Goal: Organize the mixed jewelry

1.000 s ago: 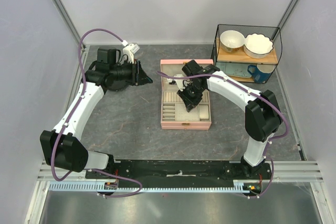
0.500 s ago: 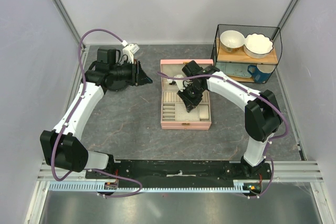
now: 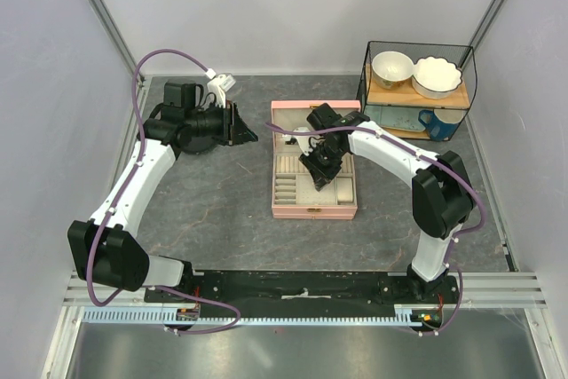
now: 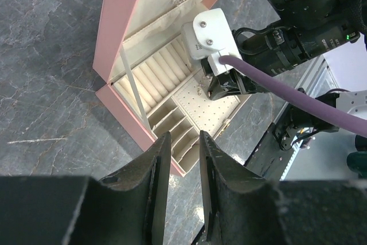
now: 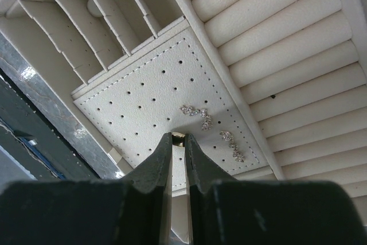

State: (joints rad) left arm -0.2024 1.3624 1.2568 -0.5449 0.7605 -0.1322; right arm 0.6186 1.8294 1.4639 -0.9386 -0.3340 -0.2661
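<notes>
grey marbled tabletop [image 3: 213,210] is filling the overhead view, and a pink box [image 3: 315,212] is lying open at its centre. i am looking at the right gripper [image 5: 178,142] reaching down inside the box, just above the perforated pad [image 5: 132,101]. its fingers are pinching all but together, and a tiny gold-brown speck [image 5: 178,135] is showing right at the tips; i cannot tell whether it is clamped. two pale sparkling pieces of the mixed jewelry [image 5: 198,113] are lying on that pad, near the padded ring rolls [image 5: 275,55]. the left gripper [image 4: 180,156] is hanging well left of the box, pointing at it, its fingers standing slightly apart and gripping nothing.
</notes>
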